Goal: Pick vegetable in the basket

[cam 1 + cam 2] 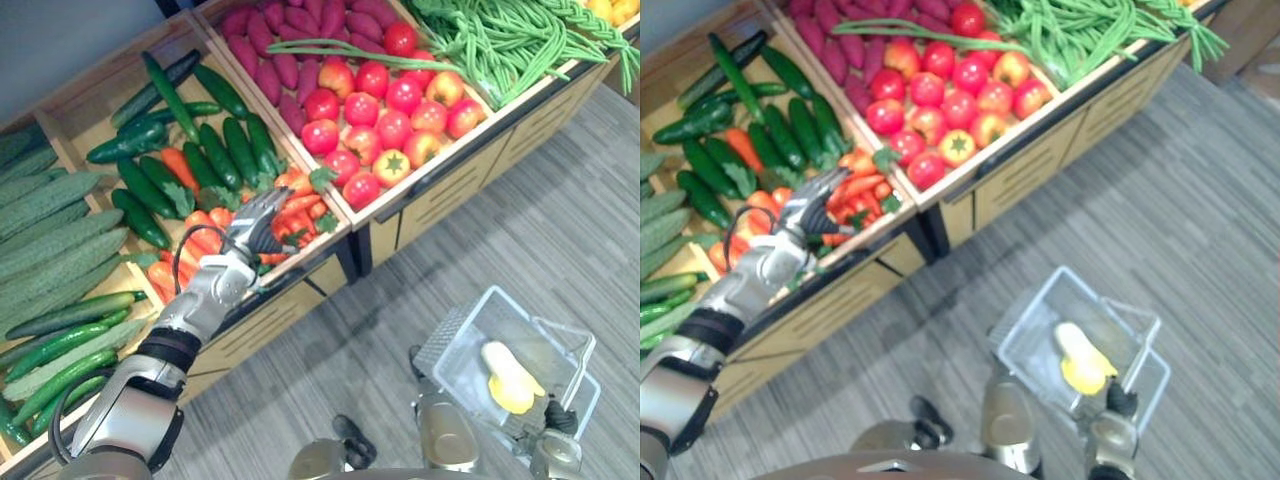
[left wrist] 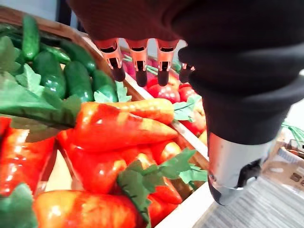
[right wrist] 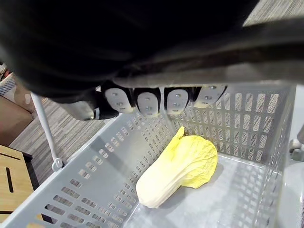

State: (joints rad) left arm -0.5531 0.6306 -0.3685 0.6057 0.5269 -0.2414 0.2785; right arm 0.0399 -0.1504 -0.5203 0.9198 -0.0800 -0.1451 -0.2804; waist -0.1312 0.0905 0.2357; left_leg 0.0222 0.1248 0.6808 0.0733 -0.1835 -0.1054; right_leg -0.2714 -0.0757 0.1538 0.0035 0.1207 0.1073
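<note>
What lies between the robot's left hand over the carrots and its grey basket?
The stand's wooden front, then bare grey floor up to the basket, in the left eye view.

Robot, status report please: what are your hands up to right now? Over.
Status: left hand open above the carrots, holding nothing. Status: right hand curled on the basket handle, yellow cabbage inside. Nothing blocking the carrots.

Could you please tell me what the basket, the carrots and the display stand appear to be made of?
The basket looks like pale grey moulded plastic, given its regular slotted walls. The carrots seem plastic replicas: glossy highlights, stiff flat leaves. The display stand looks like matte light wood or wood-look board, judging by its tan panels.
</note>
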